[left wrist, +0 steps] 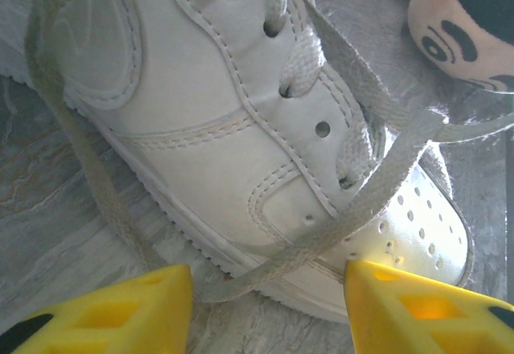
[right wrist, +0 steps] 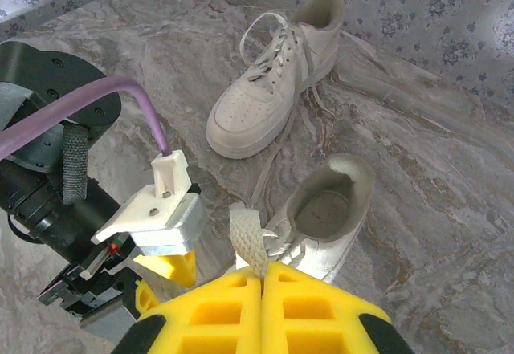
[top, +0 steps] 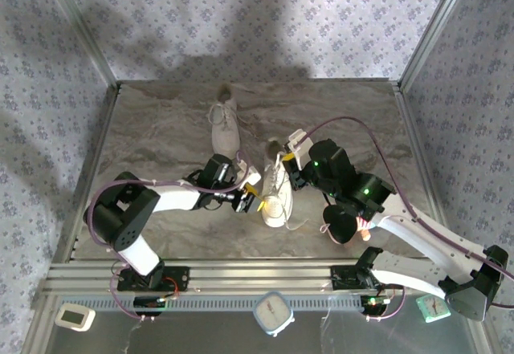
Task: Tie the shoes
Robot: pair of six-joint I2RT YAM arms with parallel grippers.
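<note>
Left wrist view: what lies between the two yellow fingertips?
A white lace crosses the gap in the left wrist view, loose beside the sneaker's sole, with marble table under it. The left gripper is open and does not pinch it.

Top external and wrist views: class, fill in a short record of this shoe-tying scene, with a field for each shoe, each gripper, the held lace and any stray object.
near white low-top sneaker: toe toward the arm bases, laces untied
far white low-top sneaker: apart from the near one, laces loose
right gripper: shut on a flat white lace of the near sneaker
left gripper: open at the near sneaker's toe, a lace strand lying between its fingers
stray object: black-and-pink plush toy, right of the near sneaker
surface: grey marble-patterned table
</note>
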